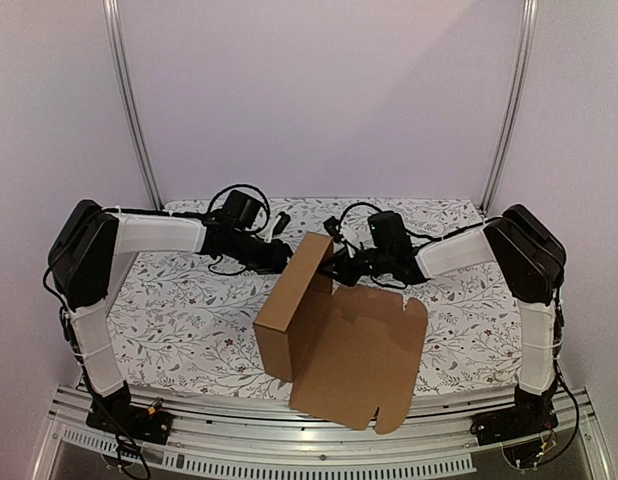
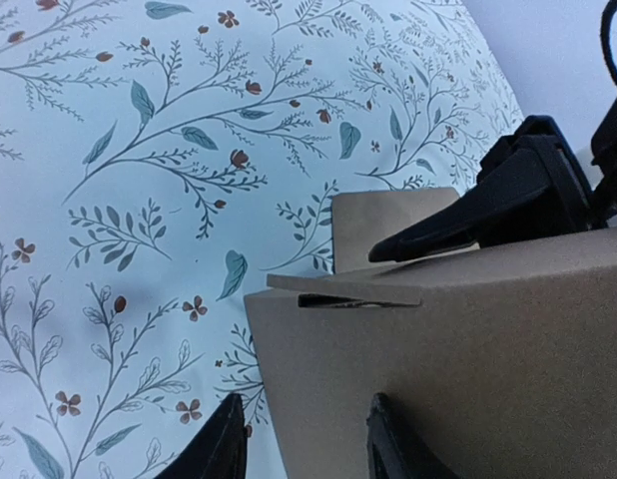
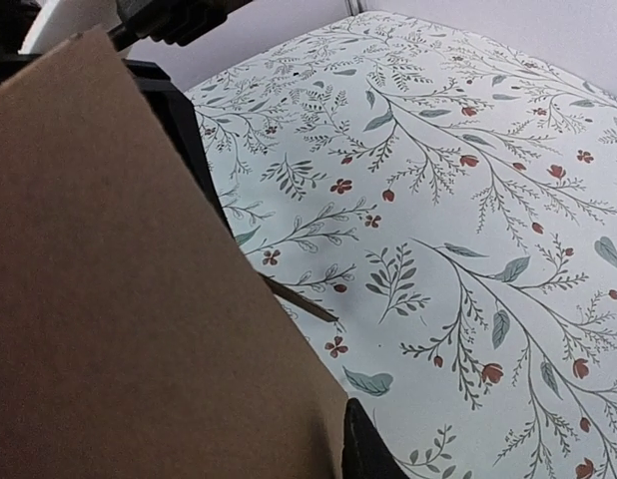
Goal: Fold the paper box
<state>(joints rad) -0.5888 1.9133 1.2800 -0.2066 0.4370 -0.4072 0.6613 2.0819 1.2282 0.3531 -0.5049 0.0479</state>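
Pincers first: left pincer point(image 2: 307, 434) stands half open, fingers astride the upright panel's edge on the paper box point(image 1: 359, 350), not pinching it. Right pincer point(image 1: 341, 263) sits at that panel's top, one finger hidden behind cardboard, so I cannot tell its grip. The box lies mid counter point(image 1: 179, 300), left side raised, rest flat toward the arm bases.

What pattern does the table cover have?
The table cover is white with blue-green leafy branches and small red-brown flowers. It shows best in the right wrist view.
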